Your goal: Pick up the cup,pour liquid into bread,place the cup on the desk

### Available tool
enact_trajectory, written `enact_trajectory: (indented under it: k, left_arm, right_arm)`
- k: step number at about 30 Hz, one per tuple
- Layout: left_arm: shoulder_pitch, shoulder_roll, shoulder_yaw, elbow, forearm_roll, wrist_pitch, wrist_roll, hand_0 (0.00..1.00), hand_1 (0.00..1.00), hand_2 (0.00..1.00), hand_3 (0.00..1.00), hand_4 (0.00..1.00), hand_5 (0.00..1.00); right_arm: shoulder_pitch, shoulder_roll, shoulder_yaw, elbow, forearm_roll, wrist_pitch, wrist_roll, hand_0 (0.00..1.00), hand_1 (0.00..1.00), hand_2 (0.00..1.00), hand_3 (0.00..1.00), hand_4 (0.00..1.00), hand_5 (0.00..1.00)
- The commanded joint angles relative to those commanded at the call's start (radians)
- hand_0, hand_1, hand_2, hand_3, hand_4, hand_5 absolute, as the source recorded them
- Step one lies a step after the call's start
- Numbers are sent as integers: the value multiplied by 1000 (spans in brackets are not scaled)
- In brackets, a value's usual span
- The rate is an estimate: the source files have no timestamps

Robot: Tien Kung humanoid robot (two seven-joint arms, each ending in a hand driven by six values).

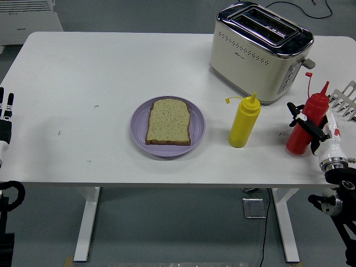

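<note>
From the head view, my right hand has its black fingers wrapped around a red squeeze bottle, which leans to the right with its pointed nozzle up and its small cap sticking up on a strap. It is to the right of the yellow squeeze bottle, near the table's right edge. The yellow one stands upright, its own cap hanging off to the left. Left of it sits a purple plate holding a single slice of bread, brown-crusted and speckled. Behind the yellow bottle is a cream and chrome toaster. My left hand hovers at the far left of the table, fingers straight and holding nothing. The table is white on white legs, over a grey floor.
</note>
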Motion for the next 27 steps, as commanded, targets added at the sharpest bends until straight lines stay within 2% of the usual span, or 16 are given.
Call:
enact_trajectory:
  k: [1,6,7,18,19,27]
  left_arm:
    - [0,0,0,0,0,0,0,787,749,741,683,565,998]
    - [-1,0,-2,0,-1,0,0,787,749,741,683,565,998]
    - [-1,0,-2,0,-1,0,0,787,748,741,683,565,998]
    - [-3,0,-4,1,0,0,-1,787,748,741,683,565,998]
    - [-3,0,-4,1,0,0,-1,787,749,740,683,565,998]
    - [-6,0,-7,0,-1,0,-1,788,748,740,683,567,998]
  right_arm:
    - [0,0,0,0,1,-3,0,2,32,135,223,946,324]
    - [2,1,3,3,13,-12,-2,2,32,135,223,946,324]
    - [3,0,4,4,15,-14,-1,2,2,106,219,948,326]
    - [8,-2,20,31,-6,-21,5,2,2,81,214,955,331]
    - [8,-2,22,35,-10,-22,4,2,2,66,191,959,334]
    - [37,-16,65,82,-12,-48,22,2,2,63,186,958,326]
